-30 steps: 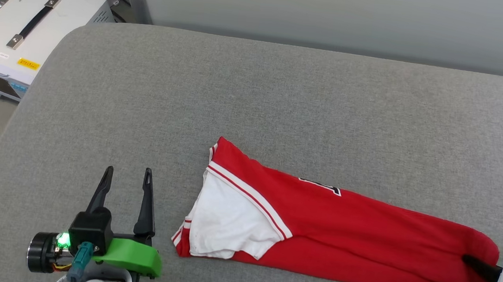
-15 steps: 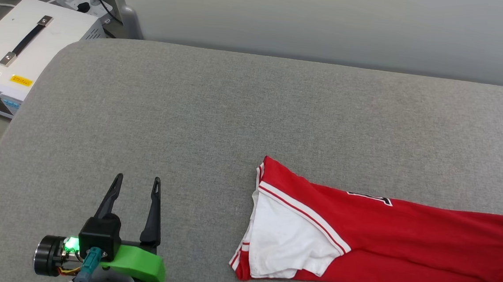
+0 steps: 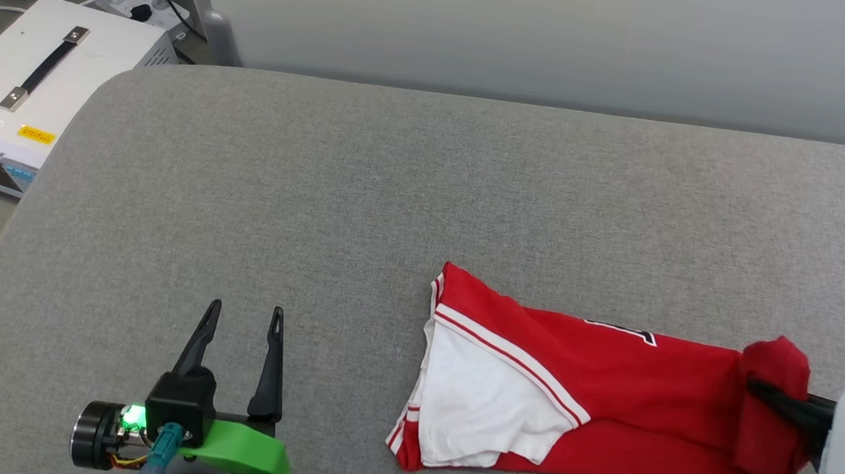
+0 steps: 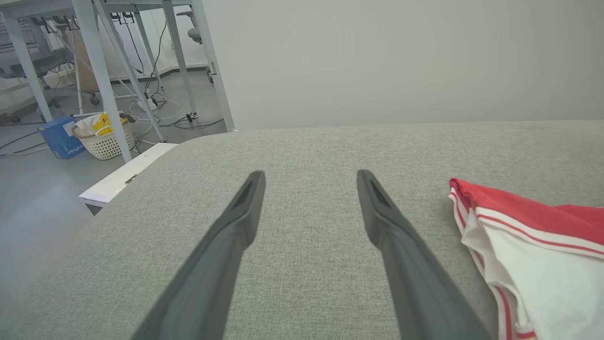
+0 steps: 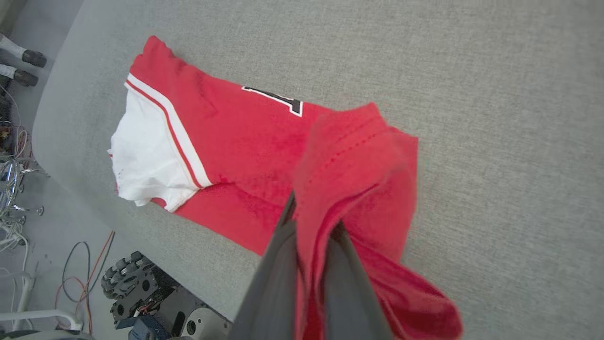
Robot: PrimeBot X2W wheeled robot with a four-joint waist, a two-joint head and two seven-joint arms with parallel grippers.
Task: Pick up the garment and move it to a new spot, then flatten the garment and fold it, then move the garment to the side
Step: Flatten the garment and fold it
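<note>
Looking down from the head view, the garment [image 3: 604, 406] lies as a long narrow band on the grey cushion [image 3: 396, 190], and its right end has changed. Half a second ago the hem ran out flat past the picture's right edge; now it is bunched, raised and drawn back toward the white sleeve [image 3: 485, 405]. The right gripper [image 3: 754, 385] is clamped on that red hem, with cloth draped over and below its fingertips and the rest of the shirt stretching away beyond them. The left gripper [image 3: 246, 308] has its fingers spread with nothing between them. It has shifted only slightly, and the sleeve end lies well off to the right of its fingers. In the left wrist view the two fingers [image 4: 226, 245] stand parted over bare cushion, and the striped sleeve edge lies beyond the right-hand finger, apart from it. In the right wrist view the fingers [image 5: 278, 283] are pressed together, with a fold of the hem [image 5: 358, 156] pinched between them and spilling past the tips. Ahead of the tips the red body, the black number [image 5: 278, 97] and the sleeve lie flat. The crosswise fold appears to have just begun, with most of the carry toward the collar end still to do. The unanchored sleeve end may drag along with it.
</note>
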